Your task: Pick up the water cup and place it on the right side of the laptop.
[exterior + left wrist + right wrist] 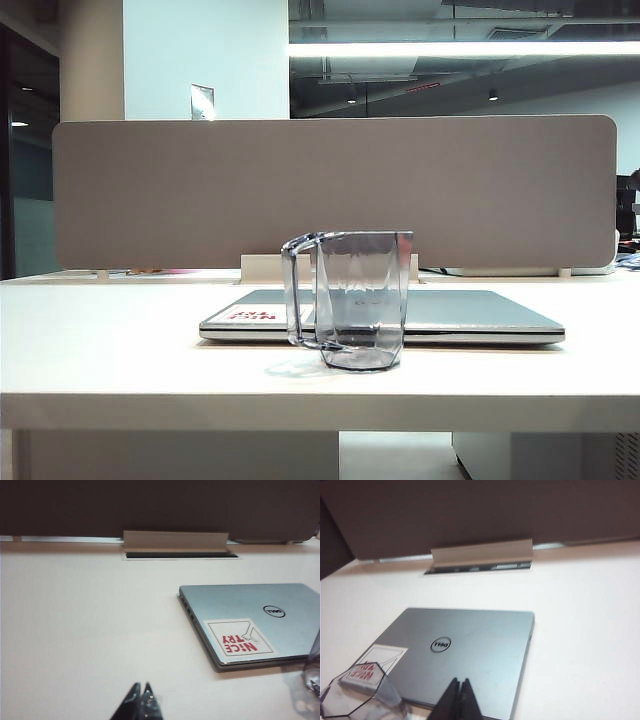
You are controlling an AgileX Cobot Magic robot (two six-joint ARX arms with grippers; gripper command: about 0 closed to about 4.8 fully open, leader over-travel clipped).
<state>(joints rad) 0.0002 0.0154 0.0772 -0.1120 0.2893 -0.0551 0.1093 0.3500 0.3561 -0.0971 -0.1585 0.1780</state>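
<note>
Locate the water cup [350, 300] first: in the exterior view it stands upright at centre frame on the white table [100, 340], in front of the closed laptop [480, 312], with its loop handle turned toward the left of the frame. It is untouched, so the pickup has not begun.

The laptop lies flat behind the cup, lid down, its white sticker [250, 316] at the lid's left corner. The table to the right of the laptop is bare (this is your target zone).

Note the right gripper [458, 700]: its fingers are pressed together with nothing between them, low in the right wrist view, above the laptop lid and beside the cup. You will likely need to part the fingers before approaching.

The left gripper [139, 702] is likewise closed and empty, low in its wrist view over bare table, left of the laptop. Neither arm appears in the exterior view.
</note>
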